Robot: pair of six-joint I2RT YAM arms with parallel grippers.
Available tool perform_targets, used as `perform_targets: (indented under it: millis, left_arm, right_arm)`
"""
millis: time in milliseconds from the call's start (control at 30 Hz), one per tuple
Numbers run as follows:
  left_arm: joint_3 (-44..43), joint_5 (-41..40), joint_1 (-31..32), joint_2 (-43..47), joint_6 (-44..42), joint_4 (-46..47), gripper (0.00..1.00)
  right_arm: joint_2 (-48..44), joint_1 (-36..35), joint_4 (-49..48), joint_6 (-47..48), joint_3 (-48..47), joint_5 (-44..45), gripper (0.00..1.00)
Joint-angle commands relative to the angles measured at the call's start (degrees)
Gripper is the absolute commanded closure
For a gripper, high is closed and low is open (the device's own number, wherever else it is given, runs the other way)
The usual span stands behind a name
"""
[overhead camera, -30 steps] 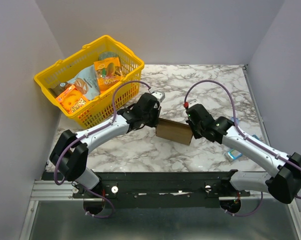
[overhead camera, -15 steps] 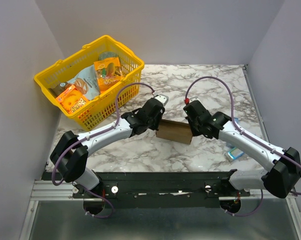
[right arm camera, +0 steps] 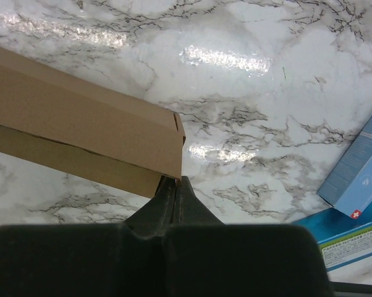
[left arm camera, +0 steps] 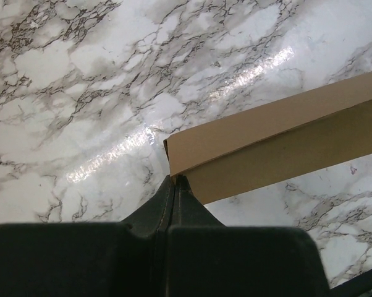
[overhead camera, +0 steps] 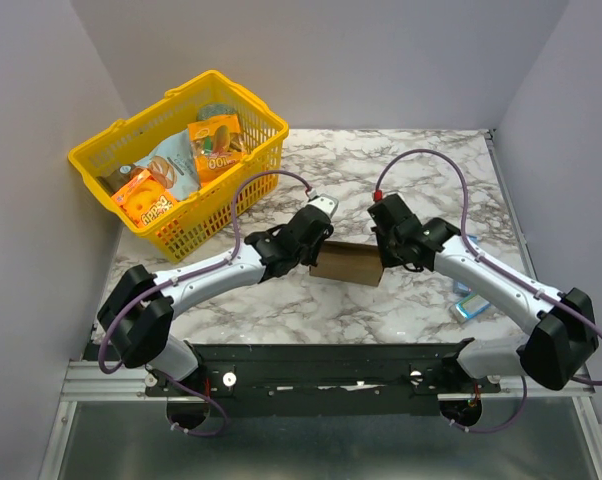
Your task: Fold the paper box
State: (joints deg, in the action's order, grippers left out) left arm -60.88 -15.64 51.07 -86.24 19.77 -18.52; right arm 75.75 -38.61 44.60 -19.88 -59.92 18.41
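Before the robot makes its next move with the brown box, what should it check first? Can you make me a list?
1. Left gripper shut at one end corner of the paper box: ok.
2. Right gripper shut at the other end: ok.
3. Cardboard really pinched inside either grip: cannot tell.
4. Box folded into a rectangular shape: ok.
5. Blue packet apart from the box: ok.
6. Yellow basket apart from the box: ok.

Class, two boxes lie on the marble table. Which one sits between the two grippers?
The plain brown paper box: the left gripper and right gripper meet its ends. The blue packet lies apart.
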Motion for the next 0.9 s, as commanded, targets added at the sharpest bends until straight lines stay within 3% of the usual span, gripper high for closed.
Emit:
perform_targets:
  millis: [0,867]
  left_arm:
    - [1.6,2.5,2.5,0.0,0.6,-0.4,1.00]
    - [2.8,2.4,3.5,1.0,0.7,0.9,1.00]
  right_arm:
    - [1.2,0.6,-6.6,-2.5,-2.7,-8.4,0.99]
    - [4.5,1.9,-9.8,-5.7,-5.8,-14.5,0.99]
